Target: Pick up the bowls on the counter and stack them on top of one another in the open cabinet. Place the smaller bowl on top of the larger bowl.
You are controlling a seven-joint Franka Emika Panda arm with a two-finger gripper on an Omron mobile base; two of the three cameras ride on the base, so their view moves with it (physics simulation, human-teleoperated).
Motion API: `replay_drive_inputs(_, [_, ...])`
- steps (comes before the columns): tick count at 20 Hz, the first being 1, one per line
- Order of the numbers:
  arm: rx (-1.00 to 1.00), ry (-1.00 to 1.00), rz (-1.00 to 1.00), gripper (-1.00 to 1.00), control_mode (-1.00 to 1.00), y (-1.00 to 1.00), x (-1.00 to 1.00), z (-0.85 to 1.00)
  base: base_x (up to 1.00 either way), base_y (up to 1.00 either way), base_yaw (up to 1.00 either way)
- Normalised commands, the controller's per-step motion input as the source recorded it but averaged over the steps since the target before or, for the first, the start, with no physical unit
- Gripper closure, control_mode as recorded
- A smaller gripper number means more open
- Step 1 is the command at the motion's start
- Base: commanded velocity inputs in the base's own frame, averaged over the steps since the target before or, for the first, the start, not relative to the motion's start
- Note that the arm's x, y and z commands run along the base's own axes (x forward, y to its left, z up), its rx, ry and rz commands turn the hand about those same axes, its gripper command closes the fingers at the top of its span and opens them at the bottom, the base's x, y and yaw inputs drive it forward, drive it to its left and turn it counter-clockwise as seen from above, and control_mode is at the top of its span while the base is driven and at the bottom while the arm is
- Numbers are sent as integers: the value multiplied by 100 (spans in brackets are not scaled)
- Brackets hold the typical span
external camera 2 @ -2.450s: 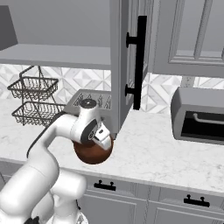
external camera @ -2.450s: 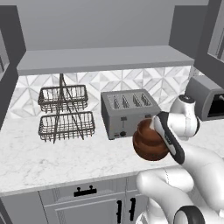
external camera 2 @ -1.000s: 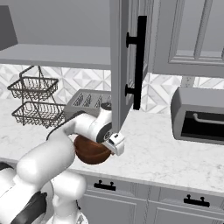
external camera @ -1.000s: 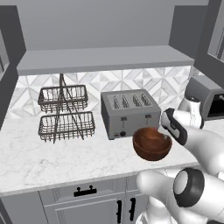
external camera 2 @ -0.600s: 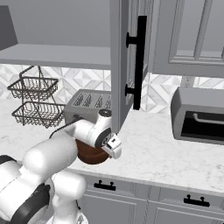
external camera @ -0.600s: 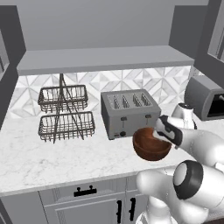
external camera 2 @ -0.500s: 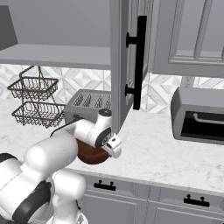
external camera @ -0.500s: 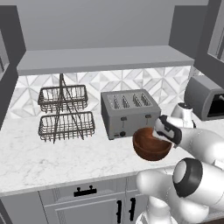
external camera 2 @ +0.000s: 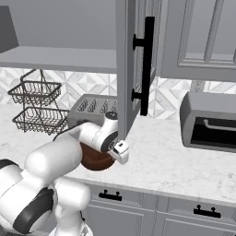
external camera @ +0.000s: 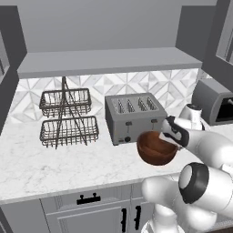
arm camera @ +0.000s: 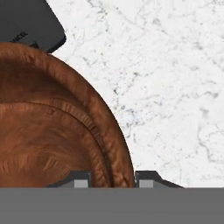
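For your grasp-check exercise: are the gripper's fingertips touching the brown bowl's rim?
Touching. In the hand view the two fingertips straddle the rim of the brown wooden bowl, pressed against it with no visible gap on either side.

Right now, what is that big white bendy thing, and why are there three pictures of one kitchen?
It's a robot arm with a two-finger gripper. Two cameras ride behind it, one on its left, one on its right. The third sits on its hand, looking down past the fingers. On the marbled counter stand a toaster, a two-tier wire basket rack and a toaster oven. Above is an open cabinet with a flat shelf. The fingers straddle the rim of a brown wooden bowl, one inside and one outside. I can't tell whether they are pinching it yet.
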Motion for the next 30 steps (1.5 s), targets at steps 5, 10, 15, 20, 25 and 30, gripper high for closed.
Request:
replay_drive_inputs(5, [0, -21, -7, 100, -100, 24, -41, 69, 0, 0, 0])
replay_drive_inputs(10, [0, -38, -4, 100, -100, 48, -63, 100, 0, 0, 0])
replay_drive_inputs(15, [0, -43, 0, 100, -100, 24, -81, 100, 0, 0, 0])
replay_drive_inputs(20, [0, -41, -3, 100, -100, 22, -62, 100, 0, 0, 0])
replay_drive_inputs(25, [0, -25, -11, 100, -100, 29, -19, 100, 0, 0, 0])
replay_drive_inputs(30, [0, -5, -12, 100, -100, 21, 11, 100, 0, 0, 0])
